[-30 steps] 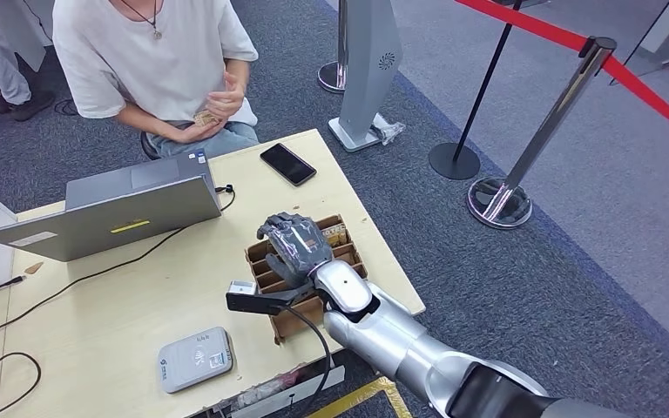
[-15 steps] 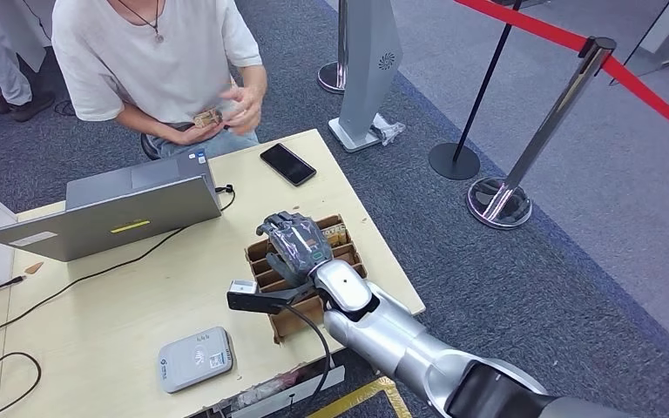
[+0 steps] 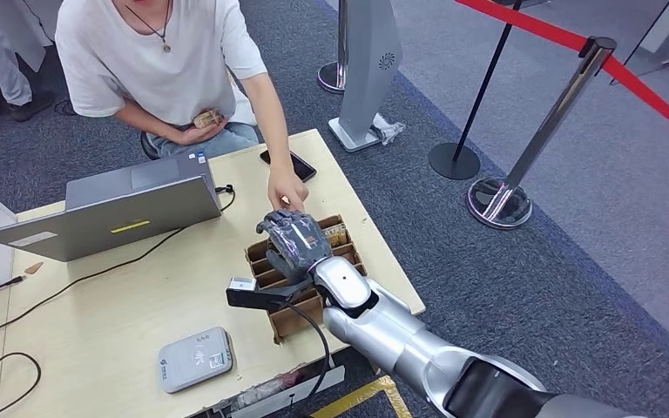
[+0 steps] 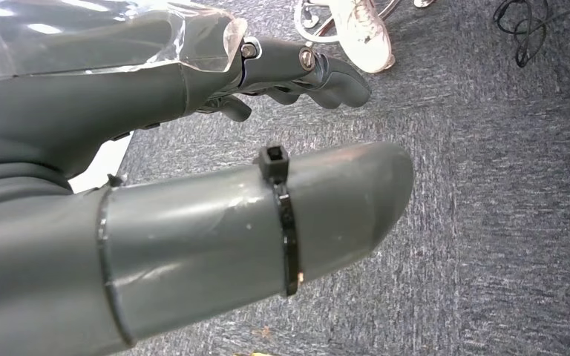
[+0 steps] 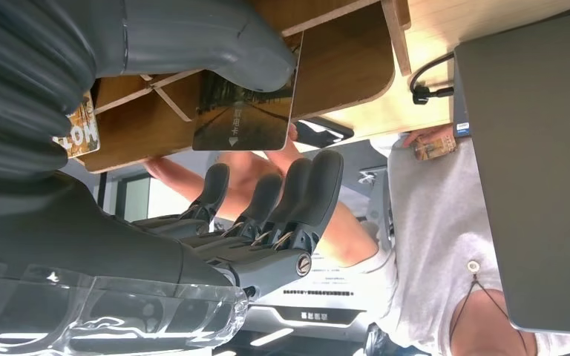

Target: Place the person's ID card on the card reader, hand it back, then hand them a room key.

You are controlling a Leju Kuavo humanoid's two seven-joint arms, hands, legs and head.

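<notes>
A: Taking the cardboard card box (image 3: pixel 266 277) as landmark, what lies to its left?

B: The grey card reader (image 3: pixel 193 358) sits on the wooden table (image 3: pixel 113 305) down-left of the box, well apart from it. The open laptop (image 3: pixel 113 212) stands up-left of the box, its cable trailing across the table.

A: And at the box itself?

B: The right hand (image 3: pixel 293 242) hovers over the box, fingers (image 5: pixel 306 194) loosely curled. A dark room key card (image 5: pixel 243 113) stands against the thumb (image 5: pixel 215 42); whether it is pinched cannot be told. The person's hand (image 3: pixel 287 189) reaches to just beyond the box, close to the robot's fingertips.

A: Further on?

B: A black phone (image 3: pixel 300 163) lies beyond the box. The person's other hand holds a small brownish card (image 3: pixel 206 117) at the lap, far behind the box.

A: The left hand?

B: The left hand (image 4: pixel 193 185) hangs over grey carpet, fingers slightly bent, holding nothing.
</notes>
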